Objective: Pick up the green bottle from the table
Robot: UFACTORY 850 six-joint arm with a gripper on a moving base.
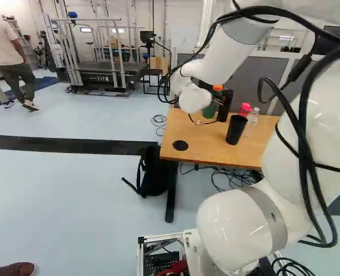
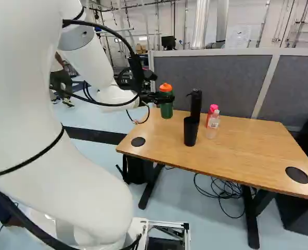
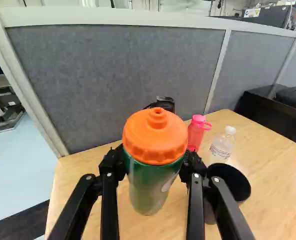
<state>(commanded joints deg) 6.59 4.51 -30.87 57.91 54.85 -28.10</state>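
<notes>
Squarely, the green bottle (image 2: 166,110) sits clasped between the gripper's (image 2: 163,98) fingers.

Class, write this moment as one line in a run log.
black two-fingered gripper: shut on green bottle with orange lid; bottle: upright; clearance above wooden table: cannot tell; black cylindrical cup: nearby, not gripped

A pale blue floor (image 1: 72,201), crossed by a black strip (image 1: 55,144), is stretching under a wooden table (image 2: 237,151). Grey panels (image 2: 206,83) in white frames are standing behind the table, and silvery pipes (image 2: 201,23) are running up the white wall (image 2: 247,13) beyond. Cables (image 2: 221,192) are lying under the table, near a black bag (image 1: 155,175). At the back of the left base view, a railed platform (image 1: 104,75) is standing
</notes>
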